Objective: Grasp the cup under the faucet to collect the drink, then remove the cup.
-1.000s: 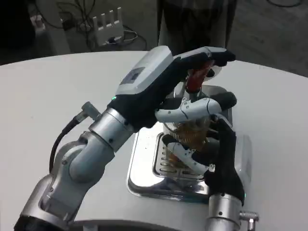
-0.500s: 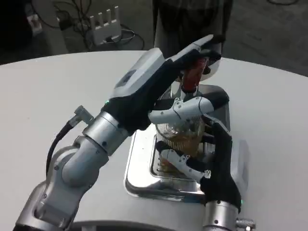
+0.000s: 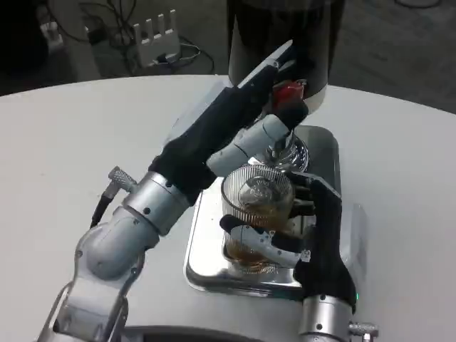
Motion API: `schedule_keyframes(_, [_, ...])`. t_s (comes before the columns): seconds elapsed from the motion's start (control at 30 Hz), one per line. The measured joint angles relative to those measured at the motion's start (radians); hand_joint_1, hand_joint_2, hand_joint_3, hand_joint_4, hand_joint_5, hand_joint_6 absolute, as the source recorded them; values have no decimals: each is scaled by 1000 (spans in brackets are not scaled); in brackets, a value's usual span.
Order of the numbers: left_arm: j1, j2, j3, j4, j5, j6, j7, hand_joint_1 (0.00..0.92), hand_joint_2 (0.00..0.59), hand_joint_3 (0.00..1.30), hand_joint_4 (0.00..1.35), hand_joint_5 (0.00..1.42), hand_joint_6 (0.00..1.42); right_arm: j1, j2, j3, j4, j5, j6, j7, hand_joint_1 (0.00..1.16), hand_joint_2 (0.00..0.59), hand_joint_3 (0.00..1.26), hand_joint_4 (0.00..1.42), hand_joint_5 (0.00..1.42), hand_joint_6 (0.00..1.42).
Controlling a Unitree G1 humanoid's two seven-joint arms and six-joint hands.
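A ribbed clear glass cup [image 3: 255, 214] with amber drink in its lower part stands on the shiny steel drip tray [image 3: 206, 249], below and just in front of the chrome faucet [image 3: 283, 147]. My right hand [image 3: 313, 235] wraps its fingers around the cup from the right side. My left hand [image 3: 228, 132] reaches over the faucet, its fingers at the red tap lever [image 3: 288, 92] on the dark dispenser [image 3: 281, 35]. The cup's right side is partly hidden by the right hand's fingers.
The white round table [image 3: 71, 142] spreads to the left and right of the tray. A white Wi-Fi router [image 3: 155, 32] and cables lie on the floor beyond the table's far edge.
My left hand has risen and drawn back from over the cup, which now shows its open rim. The lever stands more upright. The camera view has shifted a little.
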Motion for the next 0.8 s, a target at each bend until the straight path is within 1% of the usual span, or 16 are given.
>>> schedule_keyframes(0.2, [7,-59,41,0,-135,75,-57,42,42,0,0,63,45,13,-6,5,-13,-3,2,0,923,67,914,1024,1215,1407])
schedule_keyframes(0.3, [10,-75,51,0,-171,93,-74,41,40,0,0,61,43,15,-7,6,-14,-7,2,0,925,64,918,1024,1215,1408])
schedule_keyframes(0.57, [17,-88,56,-36,-176,118,-82,52,28,0,0,96,47,15,-7,11,-14,-10,2,0,927,61,923,1036,1215,1414])
schedule_keyframes(0.8, [35,-95,55,-119,-173,119,-84,53,24,21,60,149,93,15,-7,17,-14,-10,2,0,928,60,923,1036,1215,1418])
